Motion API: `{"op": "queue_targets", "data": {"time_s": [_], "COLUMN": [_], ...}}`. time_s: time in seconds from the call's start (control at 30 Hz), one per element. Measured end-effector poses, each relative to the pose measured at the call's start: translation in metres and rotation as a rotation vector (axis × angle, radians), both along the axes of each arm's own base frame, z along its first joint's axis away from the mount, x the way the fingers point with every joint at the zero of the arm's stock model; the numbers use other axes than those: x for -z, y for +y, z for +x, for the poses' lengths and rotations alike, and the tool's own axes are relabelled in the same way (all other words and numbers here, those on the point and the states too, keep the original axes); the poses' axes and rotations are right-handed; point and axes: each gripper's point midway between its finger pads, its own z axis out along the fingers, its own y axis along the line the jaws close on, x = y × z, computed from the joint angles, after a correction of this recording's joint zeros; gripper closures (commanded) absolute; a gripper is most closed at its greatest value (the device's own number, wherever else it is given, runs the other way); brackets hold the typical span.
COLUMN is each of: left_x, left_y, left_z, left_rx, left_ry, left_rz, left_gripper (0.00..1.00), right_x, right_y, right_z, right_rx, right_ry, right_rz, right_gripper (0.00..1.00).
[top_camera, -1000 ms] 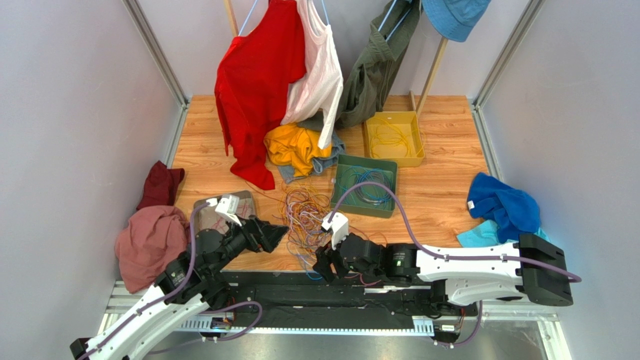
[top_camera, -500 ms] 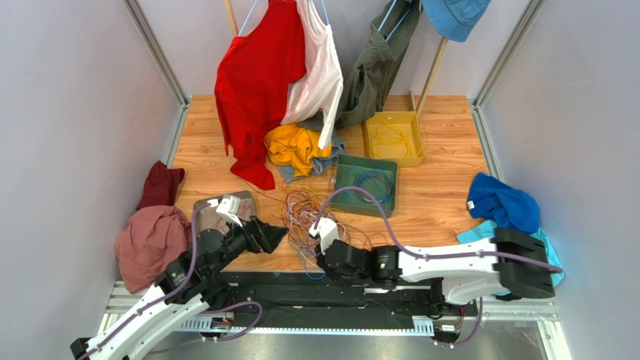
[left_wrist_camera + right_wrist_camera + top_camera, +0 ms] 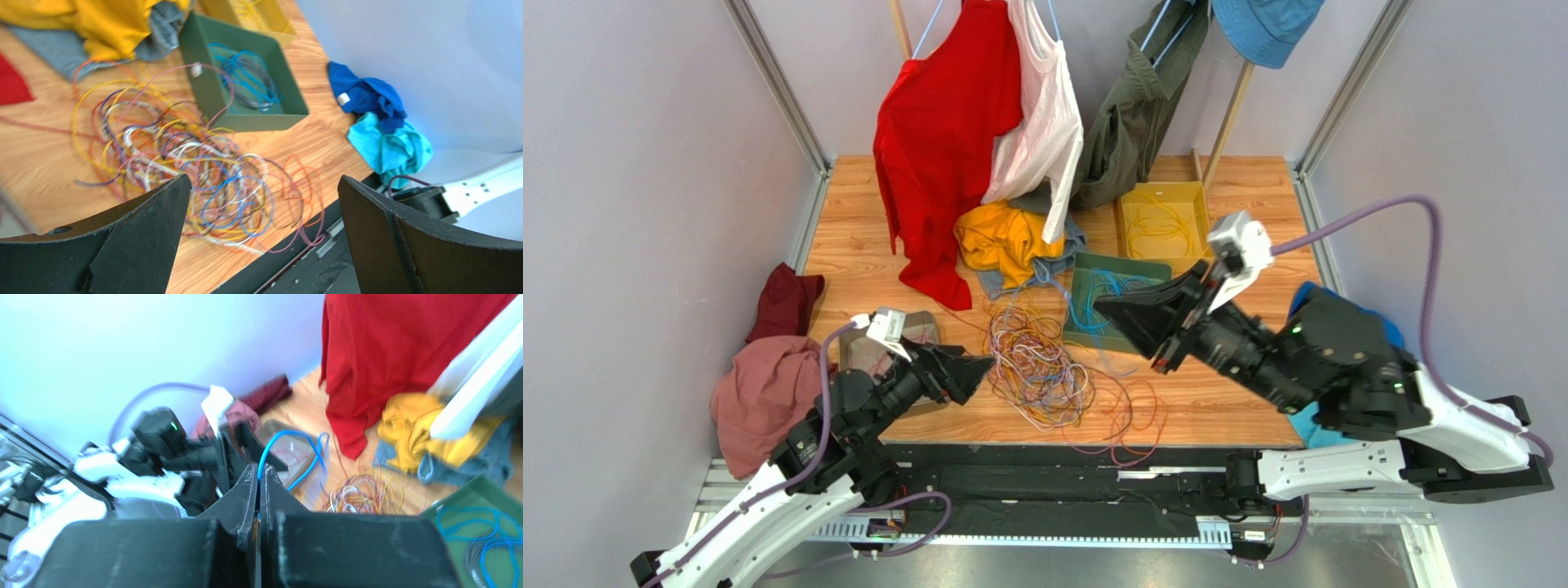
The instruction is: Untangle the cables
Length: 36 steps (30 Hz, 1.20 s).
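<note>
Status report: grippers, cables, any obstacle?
Left gripper open, beside the cables. Right gripper shut on blue cable, high up. Rest tangled on table. Yellow cloth close behind.

Tangled thin multicolour cables [image 3: 1038, 368]: orange, yellow, purple, blue, white, red. Single thin cable [image 3: 288, 438] bright blue. Wooden bench [image 3: 848, 245]: light tan, grain pattern. Square plastic tray [image 3: 209, 79] dk green; rectangular plastic tray [image 3: 1167, 186] yellow. Hanging shirt [image 3: 940, 135] red, hanging top [image 3: 1044, 123] white, hanging jacket [image 3: 1130, 123] olive. Crumpled cloth [image 3: 1001, 239] mustard yellow; royal-blue bunched cloth [image 3: 365, 98], teal bunched cloth [image 3: 390, 147]. Left tool [image 3: 264, 184], right tool [image 3: 258, 484]: matte black.

Right fingers [image 3: 236, 505] clamped a blue cable [image 3: 263, 462] and rose
</note>
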Motion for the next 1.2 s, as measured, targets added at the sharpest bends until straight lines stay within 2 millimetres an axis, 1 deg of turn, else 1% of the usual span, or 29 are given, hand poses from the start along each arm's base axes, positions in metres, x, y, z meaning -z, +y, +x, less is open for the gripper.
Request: {"op": "queue_targets", "data": {"time_s": [0.07, 0.1, 0.2, 0.27, 0.33, 0.4, 0.43, 0.5, 0.57, 0.67, 0.77, 0.83, 0.9, 1.0, 1.1, 1.2], "left_x": [-0.009, -0.015, -0.028, -0.032, -0.034, -0.033, -0.032, -0.027, -0.017, 0.008, 0.027, 0.036, 0.041, 0.049, 0.055, 0.060], "left_y": [-0.007, -0.011, -0.025, -0.033, -0.041, -0.044, -0.045, -0.045, -0.042, -0.030, -0.014, -0.001, 0.009, 0.022, 0.030, 0.034], "left_z": [0.000, 0.000, -0.002, -0.004, -0.005, -0.005, -0.004, -0.003, -0.001, 0.003, 0.004, 0.003, 0.002, 0.001, 0.000, 0.000], "left_rx": [0.031, 0.047, 0.109, 0.147, 0.182, 0.195, 0.196, 0.188, 0.167, 0.101, 0.024, -0.027, -0.074, -0.127, -0.159, -0.174], "left_ry": [-0.029, -0.046, -0.091, -0.112, -0.127, -0.124, -0.121, -0.106, -0.074, 0.010, 0.085, 0.119, 0.142, 0.170, 0.190, 0.206], "left_rz": [-0.022, -0.035, -0.076, -0.096, -0.109, -0.108, -0.106, -0.092, -0.064, -0.004, 0.031, 0.040, 0.039, 0.046, 0.062, 0.075], "left_gripper": [0.01, 0.01, 0.01, 0.01, 0.01, 0.01, 0.01, 0.01, 0.02, 0.02, 0.02, 0.02, 0.02, 0.02, 0.03, 0.02], "right_x": [-0.029, -0.034, -0.062, -0.073, -0.075, -0.071, -0.065, -0.050, -0.021, 0.031, 0.096, 0.128, 0.155, 0.178, 0.192, 0.200], "right_y": [-0.010, -0.011, -0.015, -0.015, -0.014, -0.013, -0.012, -0.012, -0.014, -0.025, -0.050, -0.063, -0.072, -0.078, -0.080, -0.081], "right_z": [-0.002, -0.002, -0.005, -0.007, -0.007, -0.004, 0.000, 0.009, 0.025, 0.061, 0.099, 0.116, 0.130, 0.143, 0.158, 0.175], "right_rx": [-0.007, -0.009, -0.029, -0.039, -0.040, -0.028, -0.006, 0.047, 0.118, 0.244, 0.384, 0.446, 0.493, 0.531, 0.562, 0.591], "right_ry": [-0.024, -0.028, -0.047, -0.056, -0.067, -0.079, -0.086, -0.090, -0.082, -0.028, 0.077, 0.141, 0.206, 0.264, 0.300, 0.329], "right_rz": [0.027, 0.034, 0.061, 0.076, 0.066, 0.039, 0.017, -0.027, -0.100, -0.194, -0.283, -0.322, -0.347, -0.361, -0.350, -0.336], "right_gripper": [1.00, 1.00, 1.00, 1.00, 1.00, 1.00, 1.00, 1.00, 1.00, 1.00, 1.00, 1.00, 1.00, 1.00, 1.00, 1.00]}}
